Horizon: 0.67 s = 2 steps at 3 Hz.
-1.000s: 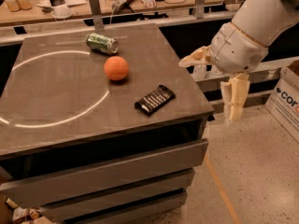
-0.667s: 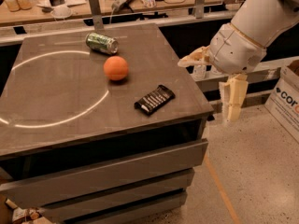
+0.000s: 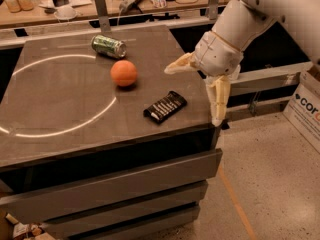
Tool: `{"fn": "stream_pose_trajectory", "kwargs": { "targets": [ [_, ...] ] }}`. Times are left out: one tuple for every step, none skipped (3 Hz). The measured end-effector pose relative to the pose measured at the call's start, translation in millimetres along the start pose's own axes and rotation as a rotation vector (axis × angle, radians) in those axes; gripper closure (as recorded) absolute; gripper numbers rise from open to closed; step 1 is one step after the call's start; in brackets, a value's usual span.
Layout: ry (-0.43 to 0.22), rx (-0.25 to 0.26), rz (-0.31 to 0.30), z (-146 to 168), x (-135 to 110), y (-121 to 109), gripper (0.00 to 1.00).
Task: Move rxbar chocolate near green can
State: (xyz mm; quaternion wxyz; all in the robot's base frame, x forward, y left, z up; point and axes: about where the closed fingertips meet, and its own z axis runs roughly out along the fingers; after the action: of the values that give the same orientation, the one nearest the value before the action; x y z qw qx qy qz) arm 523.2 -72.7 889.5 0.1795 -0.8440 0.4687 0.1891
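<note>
One table carries three things: one green can in the upper middle of the frame, one orange ball and one rxbar chocolate. One gripper hangs at the table's right edge, right of centre in the frame, its two fingers spread apart. One cardboard box shows at the right edge.

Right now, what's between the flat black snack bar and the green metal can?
A round orange ball, in the camera view. The pale gripper hangs open beside the table's right edge.
</note>
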Motion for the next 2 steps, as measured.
{"fn": "stream_pose_trajectory", "kwargs": {
  "targets": [
    [-0.044, -0.029, -0.025, 20, 4, -19, 0.0],
    [-0.069, -0.066, 0.011, 41, 14, -34, 0.02]
  ]
}}
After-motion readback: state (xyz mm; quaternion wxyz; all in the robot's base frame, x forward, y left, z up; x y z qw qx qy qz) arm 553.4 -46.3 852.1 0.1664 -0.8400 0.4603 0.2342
